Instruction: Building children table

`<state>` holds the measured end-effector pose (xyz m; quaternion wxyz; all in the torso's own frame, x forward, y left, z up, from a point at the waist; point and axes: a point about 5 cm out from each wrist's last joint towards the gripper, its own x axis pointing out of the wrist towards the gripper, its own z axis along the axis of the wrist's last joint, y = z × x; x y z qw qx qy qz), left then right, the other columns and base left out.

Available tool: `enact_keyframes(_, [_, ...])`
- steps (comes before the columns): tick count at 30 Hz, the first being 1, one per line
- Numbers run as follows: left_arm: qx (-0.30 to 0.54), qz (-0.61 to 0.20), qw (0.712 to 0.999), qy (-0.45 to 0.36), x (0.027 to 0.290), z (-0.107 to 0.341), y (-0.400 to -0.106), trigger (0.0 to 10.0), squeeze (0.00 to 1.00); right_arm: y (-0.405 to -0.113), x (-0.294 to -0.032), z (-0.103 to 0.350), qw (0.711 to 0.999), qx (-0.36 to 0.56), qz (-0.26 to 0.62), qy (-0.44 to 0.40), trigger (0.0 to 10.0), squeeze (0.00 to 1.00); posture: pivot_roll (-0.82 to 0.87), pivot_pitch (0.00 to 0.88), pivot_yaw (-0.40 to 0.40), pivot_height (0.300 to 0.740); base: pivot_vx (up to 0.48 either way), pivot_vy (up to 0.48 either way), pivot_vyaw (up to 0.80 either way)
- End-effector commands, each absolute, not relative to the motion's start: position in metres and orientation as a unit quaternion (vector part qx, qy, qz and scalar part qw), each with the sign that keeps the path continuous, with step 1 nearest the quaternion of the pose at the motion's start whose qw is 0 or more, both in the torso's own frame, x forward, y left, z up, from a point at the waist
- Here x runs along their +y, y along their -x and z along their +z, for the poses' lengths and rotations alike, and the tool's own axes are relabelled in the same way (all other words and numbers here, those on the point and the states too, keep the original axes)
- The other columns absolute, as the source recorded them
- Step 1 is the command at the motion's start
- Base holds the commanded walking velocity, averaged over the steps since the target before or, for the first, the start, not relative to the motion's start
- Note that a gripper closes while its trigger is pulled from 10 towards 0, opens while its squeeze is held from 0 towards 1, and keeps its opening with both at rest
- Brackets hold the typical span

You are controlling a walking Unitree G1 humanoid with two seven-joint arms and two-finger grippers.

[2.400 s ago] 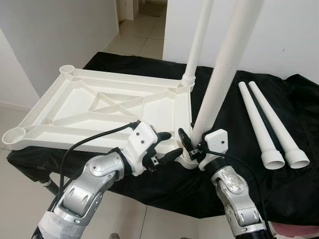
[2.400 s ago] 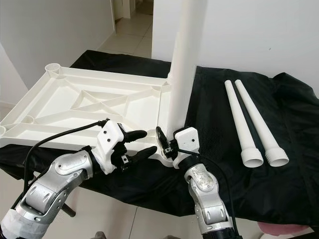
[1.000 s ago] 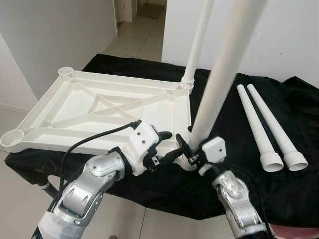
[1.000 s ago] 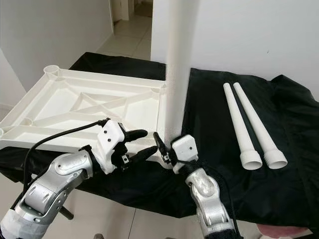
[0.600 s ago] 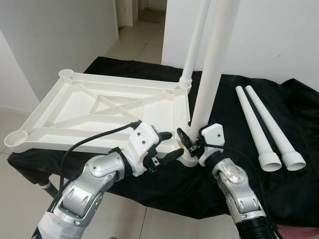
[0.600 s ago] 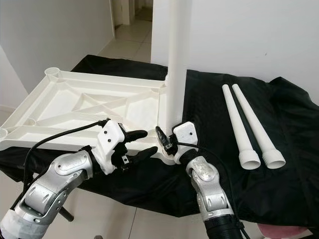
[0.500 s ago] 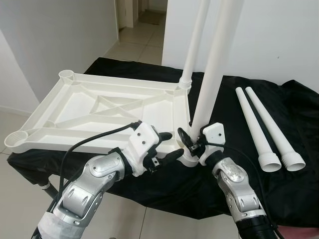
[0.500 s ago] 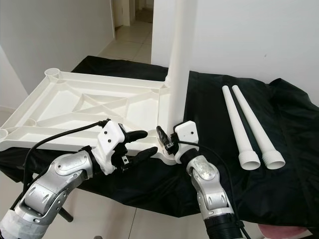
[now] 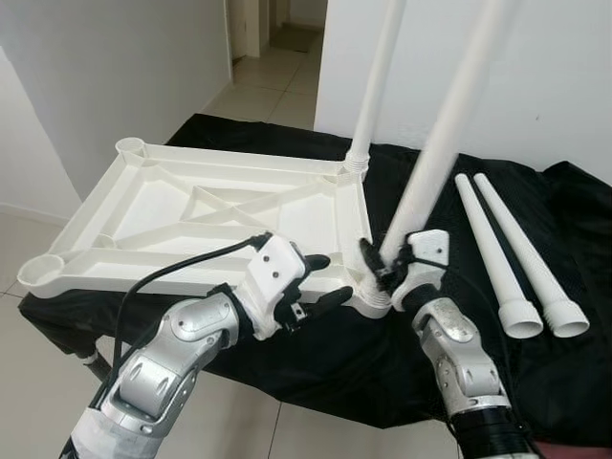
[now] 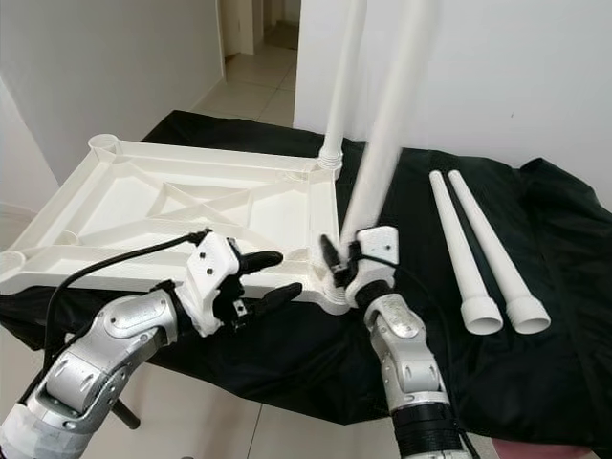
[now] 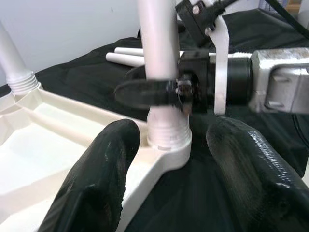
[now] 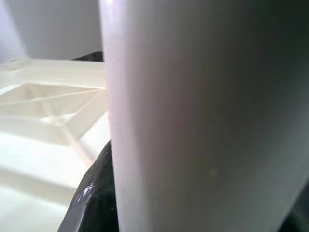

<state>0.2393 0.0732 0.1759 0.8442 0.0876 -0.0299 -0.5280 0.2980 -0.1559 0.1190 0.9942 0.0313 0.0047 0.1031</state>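
- The right gripper (image 9: 382, 271) is clamped on the lower end of a white table leg (image 9: 445, 139), one black finger (image 11: 145, 93) wrapped across the front of the tube just above its threaded foot.
- That leg rises from the gripper and tilts away to the robot's right; its foot sits in the near right corner socket (image 11: 170, 145) of the tabletop, directly below the gripper.
- In the right wrist view the leg (image 12: 203, 116) stands right against the camera, with a black finger (image 12: 94, 193) at its base.
- The left gripper (image 9: 320, 277) hovers just to the left of the right gripper, its two fingers spread apart and holding nothing; they point at the same corner socket, one finger (image 11: 96, 174) on each side of it in the left wrist view, not touching it.
- The white tabletop (image 9: 172, 206) lies upside down, its ribbed underside up, stretching away from both grippers to the left and forward.
- A second leg (image 9: 378, 81) stands upright in the far right corner, beyond the right gripper.
- Two loose legs (image 9: 512, 253) lie side by side to the right of the right gripper, well apart from it, wide ends toward the robot.
- Everything rests on a black cloth (image 9: 574, 229) spread under the parts.
- Beyond the cloth are a white wall (image 9: 564, 67) and a tiled floor (image 9: 258, 76).
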Motion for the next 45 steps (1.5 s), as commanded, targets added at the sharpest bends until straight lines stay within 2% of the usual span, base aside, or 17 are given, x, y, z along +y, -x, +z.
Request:
enact_keyframes(1, [-0.029,-0.526,0.845,-0.091,0.073,0.177,-0.238,10.0,0.0,-0.286,-0.176,0.076,0.993,0.11,0.048,-0.018,10.0,0.0,-0.02,0.004,-0.025,0.74,0.0,0.0,0.0])
enact_keyframes(12, [-0.028,-0.524,0.847,-0.09,0.073,0.176,-0.237,10.0,0.0,-0.284,-0.174,0.082,0.997,0.077,0.023,0.009,10.0,0.0,-0.02,0.004,-0.029,0.74,0.0,0.0,0.0])
enact_keyframes(17, [-0.027,-0.523,0.847,-0.09,0.073,0.176,-0.237,10.0,0.0,-0.283,-0.177,0.085,0.998,0.057,-0.018,0.012,10.0,0.0,-0.02,0.002,-0.03,0.74,0.0,0.0,0.0])
enact_keyframes(19, [-0.027,-0.523,0.847,-0.089,0.073,0.176,-0.237,10.0,0.0,-0.281,-0.181,0.083,0.996,0.058,-0.064,-0.001,10.0,0.0,-0.02,0.0,-0.033,0.74,0.0,0.0,0.0])
enact_keyframes(23, [-0.027,-0.523,0.847,-0.09,0.073,0.176,-0.237,10.0,0.0,-0.281,-0.182,0.083,0.995,0.055,-0.082,0.004,10.0,0.0,-0.02,0.0,-0.034,0.74,0.0,0.0,0.0])
enact_keyframes(33, [-0.028,-0.525,0.846,-0.09,0.072,0.175,-0.236,10.0,0.0,-0.284,-0.179,0.086,0.976,0.051,-0.209,-0.021,10.0,0.0,-0.01,0.0,-0.047,0.74,0.0,0.0,0.0])
enact_keyframes(45, [-0.028,-0.524,0.847,-0.088,0.07,0.174,-0.235,10.0,0.0,-0.291,-0.173,0.094,0.966,0.039,-0.252,-0.032,10.0,0.0,-0.01,0.0,-0.063,0.74,0.0,0.0,0.0])
